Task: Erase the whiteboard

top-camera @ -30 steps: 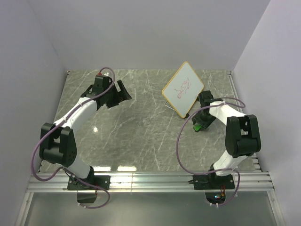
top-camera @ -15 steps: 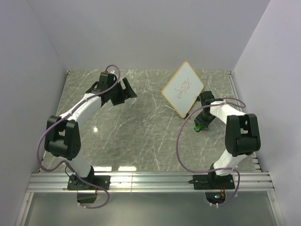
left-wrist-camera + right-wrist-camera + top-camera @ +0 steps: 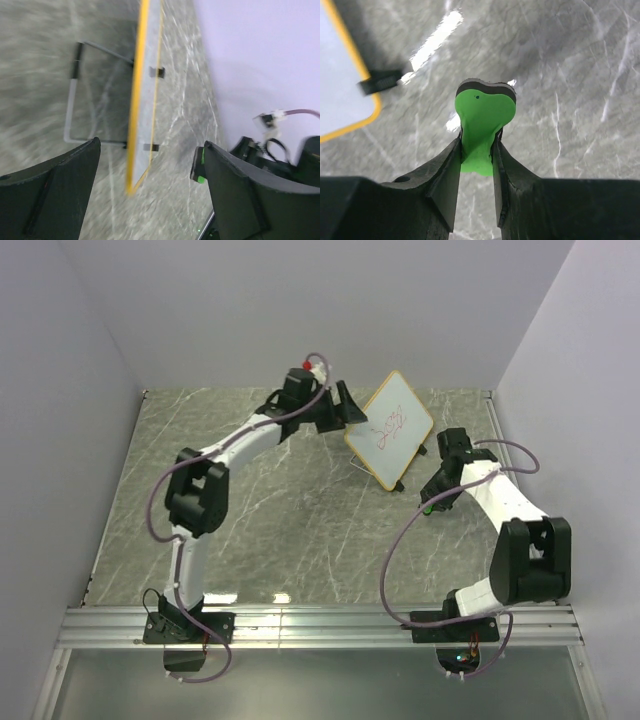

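Low in the overhead view, the two arm bases sit bolted at the near edge of the grey marble counter (image 3: 300, 530). Up the right side, the right end effector (image 3: 436, 498) is clamped on a green eraser (image 3: 484, 112). The right wrist view shows both fingers (image 3: 442, 175) pressed against its narrow lower part, with marble behind it and the board's corner off to the upper left. Farther back, in the upper centre-right of the overhead view, the whiteboard (image 3: 390, 430) leans on its thin dark stand (image 3: 68, 115), turned corner-down like a diamond, red scribbles on its face. Just beside the board's left corner, the left end effector (image 3: 346, 408) has its fingers spread wide apart, gripping nothing. Its wrist view sees the board edge-on between them.
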